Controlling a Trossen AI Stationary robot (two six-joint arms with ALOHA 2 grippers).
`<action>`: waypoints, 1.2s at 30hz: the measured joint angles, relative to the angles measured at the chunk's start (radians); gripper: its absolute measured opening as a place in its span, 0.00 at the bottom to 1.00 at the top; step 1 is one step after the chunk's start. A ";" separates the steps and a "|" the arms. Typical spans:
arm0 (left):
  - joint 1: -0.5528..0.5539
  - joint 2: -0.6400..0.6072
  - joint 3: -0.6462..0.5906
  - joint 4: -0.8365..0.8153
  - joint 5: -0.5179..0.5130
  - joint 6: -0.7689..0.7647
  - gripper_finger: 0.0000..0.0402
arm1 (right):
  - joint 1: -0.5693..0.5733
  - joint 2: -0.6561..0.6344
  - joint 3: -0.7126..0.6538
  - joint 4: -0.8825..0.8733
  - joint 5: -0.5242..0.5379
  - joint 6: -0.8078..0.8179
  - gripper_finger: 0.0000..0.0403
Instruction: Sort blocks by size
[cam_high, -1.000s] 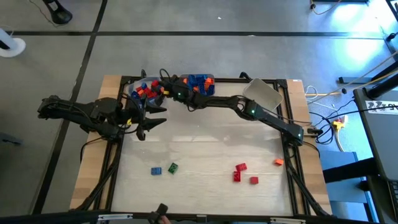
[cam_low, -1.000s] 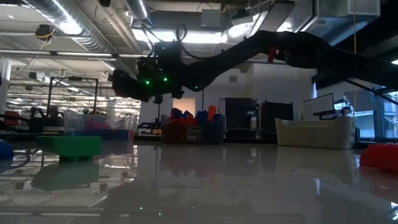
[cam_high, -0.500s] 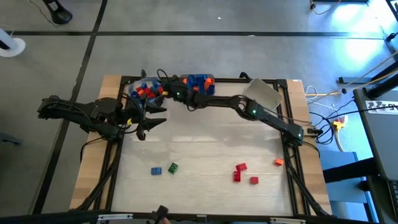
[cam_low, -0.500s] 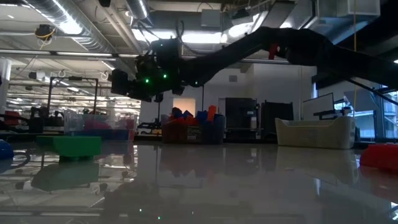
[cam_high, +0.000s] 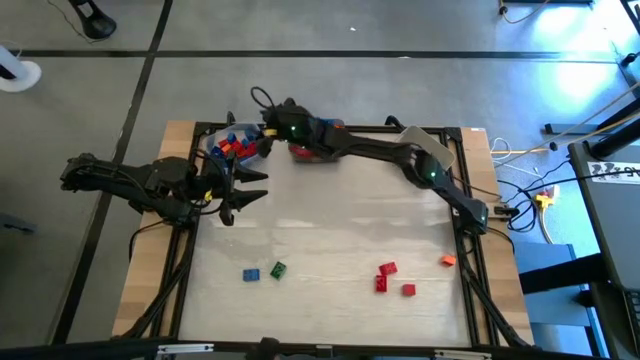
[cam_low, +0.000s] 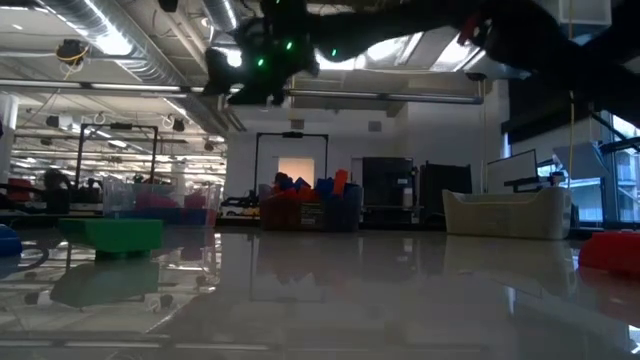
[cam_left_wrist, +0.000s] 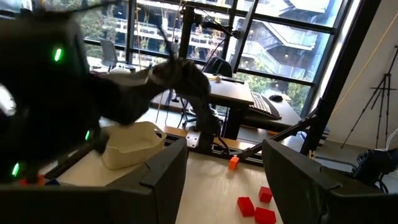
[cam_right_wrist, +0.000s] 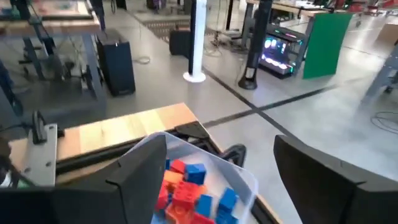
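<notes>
Small red, orange and blue studded plastic blocks (cam_high: 232, 146) heaped in clear plastic bin (cam_right_wrist: 245, 175) at tabletop (cam_high: 330, 230) far edge; loose blocks near front edge. I see right end effector (cam_high: 268, 133) raised above that bin, fingers spread, seemingly empty. Left end effector (cam_high: 250, 187) parked at left side, released, empty.

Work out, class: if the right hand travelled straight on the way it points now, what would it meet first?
Probably the floor beyond the table; the open right hand points over the clear bin, though depth is unclear.
</notes>
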 joint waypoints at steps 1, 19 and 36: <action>0.000 0.000 0.000 0.000 0.000 -0.002 0.49 | 0.001 -0.016 0.000 -0.026 0.003 -0.008 0.73; 0.000 0.000 0.000 -0.036 0.000 -0.006 0.49 | 0.056 -0.343 0.001 -0.489 0.044 -0.103 0.73; -0.018 0.179 -0.001 -0.020 -0.001 -0.006 0.49 | 0.382 -0.562 0.001 -1.024 0.289 -0.070 0.73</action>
